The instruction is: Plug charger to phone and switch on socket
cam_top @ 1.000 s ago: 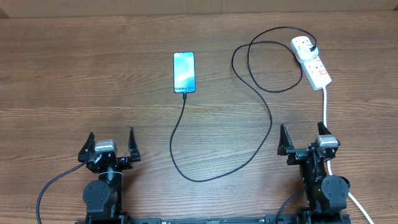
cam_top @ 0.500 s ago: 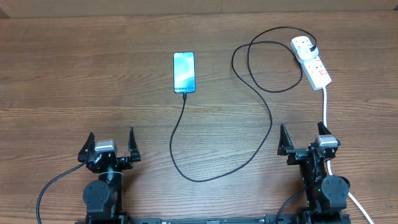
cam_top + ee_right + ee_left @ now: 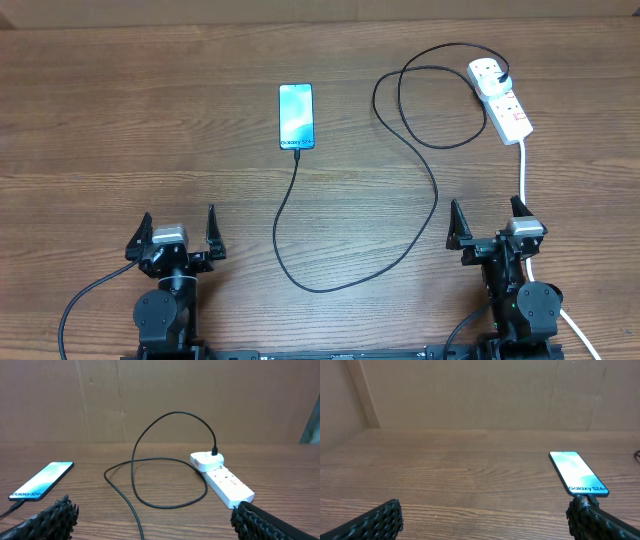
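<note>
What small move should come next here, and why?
Probably reach the right gripper toward the socket, straight ahead of it. The charger seems already joined to the phone and plugged into the socket, whose switch state is unreadable.

Legible: "Galaxy S24" across near end of phone [image 3: 577, 472] screen, ahead and right of left gripper [image 3: 485, 511]. Red marking on socket [image 3: 227, 482] unreadable.

On the worktop [image 3: 120, 120], the phone [image 3: 296, 116] lies left of centre and the socket [image 3: 502, 99] at the far right, while the charger [image 3: 275, 232] runs from the phone's near end, loops toward the near edge, then curls back to the socket's far end.
</note>
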